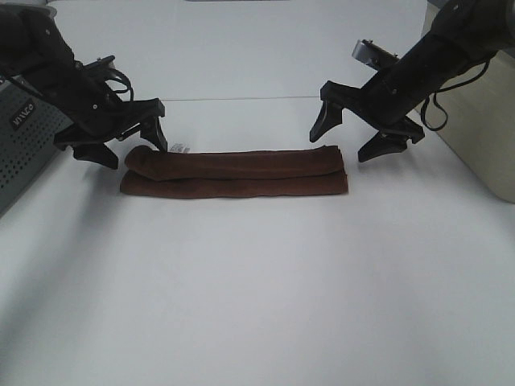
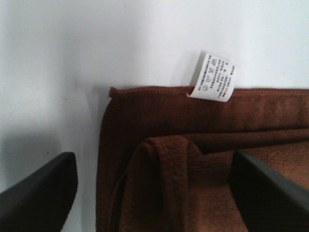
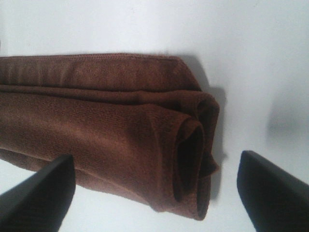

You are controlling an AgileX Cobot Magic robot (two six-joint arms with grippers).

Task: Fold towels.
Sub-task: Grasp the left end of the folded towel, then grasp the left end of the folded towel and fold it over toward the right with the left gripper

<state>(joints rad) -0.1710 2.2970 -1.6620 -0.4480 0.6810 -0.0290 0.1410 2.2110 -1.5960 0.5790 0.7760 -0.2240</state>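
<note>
- The towel [image 1: 233, 173] lies as a long, narrow folded band on the white surface [image 1: 257, 305], nearer its far edge, with the white tag [image 1: 180, 149] at its left end.
- The left end effector [image 1: 127, 143] and right end effector [image 1: 352, 134] hang spread apart and empty, one over each short end.
- The next fold is probably end to end; pinch every layer, as the upper roll looks loose.
- A grey perforated box [image 1: 20, 145] sits at the left edge and a beige box [image 1: 483, 137] at the right.

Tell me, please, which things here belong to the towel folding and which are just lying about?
Job: brown towel, folded into a long strip; its white care tag; left tool and right tool, both open.
Lying about: grey perforated case at the left edge; beige box at the right edge.
</note>
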